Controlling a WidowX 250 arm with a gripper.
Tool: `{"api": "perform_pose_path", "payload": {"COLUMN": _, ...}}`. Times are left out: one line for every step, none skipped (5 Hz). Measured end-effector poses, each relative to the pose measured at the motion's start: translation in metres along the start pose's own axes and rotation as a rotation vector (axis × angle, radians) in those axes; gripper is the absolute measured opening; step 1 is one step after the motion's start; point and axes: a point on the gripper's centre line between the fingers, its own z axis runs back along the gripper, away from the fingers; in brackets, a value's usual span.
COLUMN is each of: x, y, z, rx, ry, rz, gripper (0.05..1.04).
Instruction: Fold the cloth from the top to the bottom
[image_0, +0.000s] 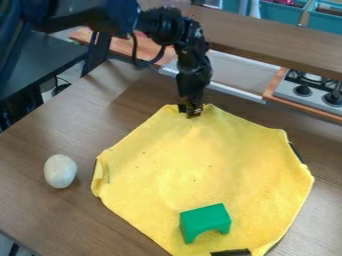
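Observation:
The yellow cloth (200, 165) lies spread over the wooden table, its outline roughly many-sided, with a small turned-up fold at its left corner. My gripper (191, 111) points down at the middle of the cloth's top edge, and its tip overlaps the fabric there. On either side of the tip the edge rises in a small peak. The cloth's contact with the gripper's tip is too unclear to tell whether it is held.
A green arch-shaped block (204, 222) rests on the lower part of the cloth. A white egg-like object (60, 171) sits on the table (40, 210) to the left. Behind are a toy stove (310, 90) and a wooden shelf (267, 37).

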Motion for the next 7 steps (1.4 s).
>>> {"api": "perform_pose_path", "payload": {"x": 0.0, "y": 0.0, "z": -0.003, "rx": -0.004, "ry": 0.002, "rz": 0.016, "gripper": 0.691}}
{"api": "perform_pose_path", "payload": {"x": 0.0, "y": -0.001, "z": -0.004, "rx": -0.006, "ry": 0.004, "rz": 0.021, "gripper": 0.37}}
{"api": "perform_pose_path", "payload": {"x": -0.003, "y": -0.005, "z": -0.007, "rx": -0.016, "ry": 0.005, "rz": 0.015, "gripper": 0.16}}
{"api": "perform_pose_path", "payload": {"x": -0.006, "y": -0.013, "z": -0.004, "rx": -0.033, "ry": -0.006, "rz": 0.012, "gripper": 0.07}}
{"api": "perform_pose_path", "payload": {"x": -0.008, "y": -0.028, "z": 0.014, "rx": -0.068, "ry": -0.042, "rz": 0.002, "gripper": 0.054}}
{"api": "perform_pose_path", "payload": {"x": -0.008, "y": -0.037, "z": 0.054, "rx": -0.058, "ry": -0.121, "rz": -0.022, "gripper": 0.053}}
{"api": "perform_pose_path", "payload": {"x": -0.014, "y": -0.06, "z": 0.076, "rx": -0.069, "ry": -0.143, "rz": -0.064, "gripper": 0.053}}
